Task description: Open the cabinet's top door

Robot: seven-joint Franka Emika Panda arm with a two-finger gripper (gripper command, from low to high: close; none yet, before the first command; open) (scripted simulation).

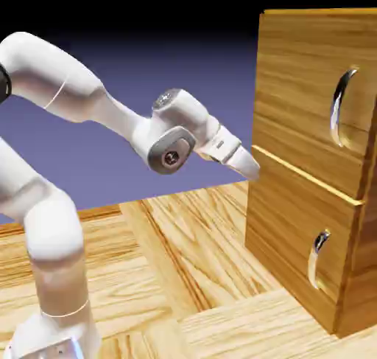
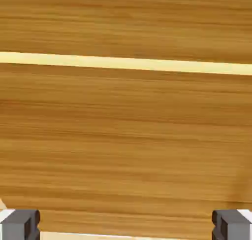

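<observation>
The end effector (image 1: 247, 164) is held spread wide and empty near the middle of the frame, pointed at the cabinet (image 1: 294, 225) on the right, so the top door (image 1: 302, 92) handle (image 1: 340, 105) at upper right can be grabbed.

One cabinet (image 1: 294, 225) stands on a wooden parquet floor; its front carries two stacked panels, namely one top door (image 1: 302, 92) and one lower panel (image 1: 287, 239); there are two curved silver handles, one longer (image 1: 340, 107), one shorter (image 1: 318, 258); one white arm (image 1: 81, 92) is present, bearing two grey fingers (image 2: 19, 224).
</observation>
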